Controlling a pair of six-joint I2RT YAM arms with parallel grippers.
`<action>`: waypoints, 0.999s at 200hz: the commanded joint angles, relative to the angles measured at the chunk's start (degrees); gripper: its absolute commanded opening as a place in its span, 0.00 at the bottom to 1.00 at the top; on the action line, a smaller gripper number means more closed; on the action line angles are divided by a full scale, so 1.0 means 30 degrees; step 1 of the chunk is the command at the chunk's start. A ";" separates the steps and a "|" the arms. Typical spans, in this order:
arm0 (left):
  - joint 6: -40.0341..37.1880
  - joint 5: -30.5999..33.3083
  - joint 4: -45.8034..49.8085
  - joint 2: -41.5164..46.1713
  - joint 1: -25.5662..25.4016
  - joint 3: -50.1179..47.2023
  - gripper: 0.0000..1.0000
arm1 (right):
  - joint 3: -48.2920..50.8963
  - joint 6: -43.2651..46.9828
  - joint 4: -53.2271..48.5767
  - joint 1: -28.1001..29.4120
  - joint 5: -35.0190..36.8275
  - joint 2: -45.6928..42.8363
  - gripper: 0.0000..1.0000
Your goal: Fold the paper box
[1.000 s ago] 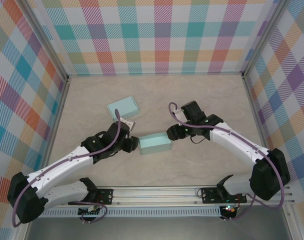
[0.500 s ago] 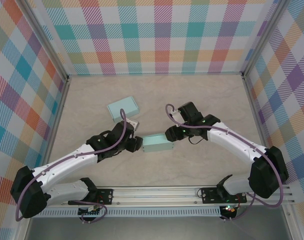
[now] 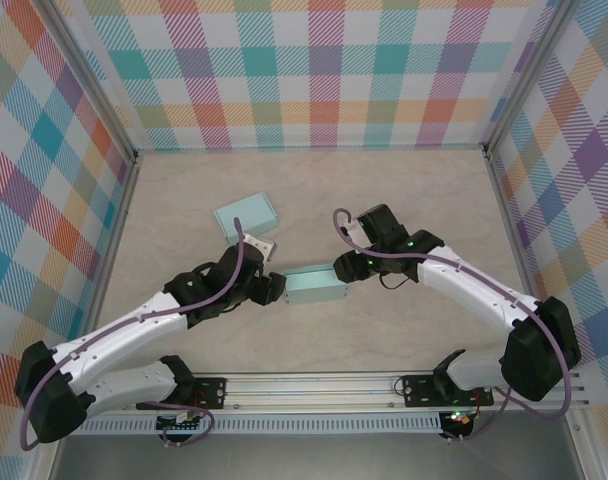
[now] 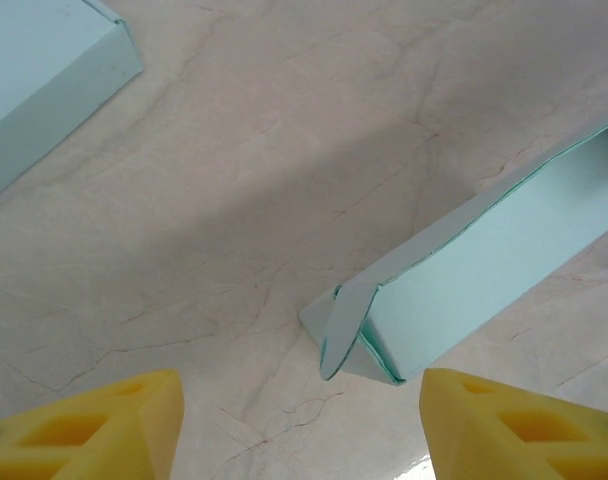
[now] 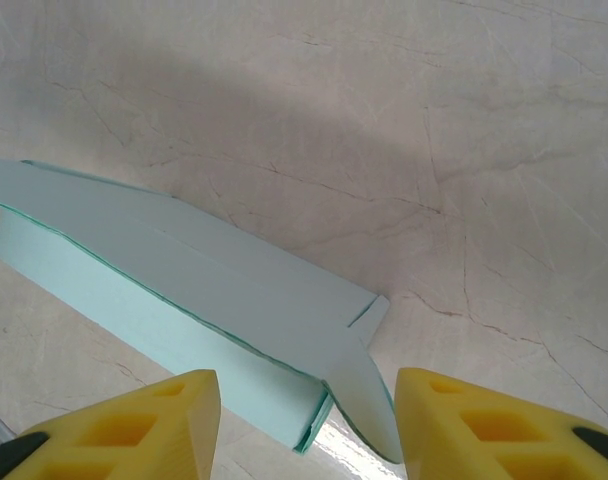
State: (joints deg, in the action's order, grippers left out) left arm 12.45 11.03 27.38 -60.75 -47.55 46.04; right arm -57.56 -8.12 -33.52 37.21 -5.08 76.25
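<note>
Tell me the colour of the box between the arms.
Pale teal paper box; left wrist view.

Paper box point(image 3: 313, 286) lies mid-table point(image 3: 414, 200), long side running left to right. Left gripper point(image 3: 275, 289) at its left end, right gripper point(image 3: 340, 268) at its right end. Second box point(image 3: 246, 215) farther back, left, apart.

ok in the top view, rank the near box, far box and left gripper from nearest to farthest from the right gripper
From the right gripper:
1. Near box, at its fingertips, just to its left.
2. Left gripper, at that box's other end, further left.
3. Far box, up and left, towards the back wall.
</note>
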 commanded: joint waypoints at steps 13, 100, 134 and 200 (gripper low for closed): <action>0.0066 0.0899 -0.0072 -0.1997 -0.0656 0.1077 0.61 | -0.0128 -0.0281 0.0184 0.0157 -0.0149 0.0100 0.45; 0.0879 0.3951 -0.0343 -0.4895 -0.1984 0.1906 0.44 | 0.0198 -0.2042 -0.0032 0.0348 0.1124 -0.0146 0.34; 0.1120 0.4338 -0.0191 -0.5125 -0.2150 0.1912 0.38 | 0.0436 -0.2336 -0.0107 0.0351 0.1283 -0.0303 0.34; 0.1411 0.4440 -0.0028 -0.5671 -0.2341 0.1992 0.30 | 0.0466 -0.3039 0.0198 0.0369 0.0652 -0.0265 0.21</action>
State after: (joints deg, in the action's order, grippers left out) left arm 15.81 23.29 26.17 -76.51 -53.74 51.00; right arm -56.77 -15.46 -32.97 37.98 -1.76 76.29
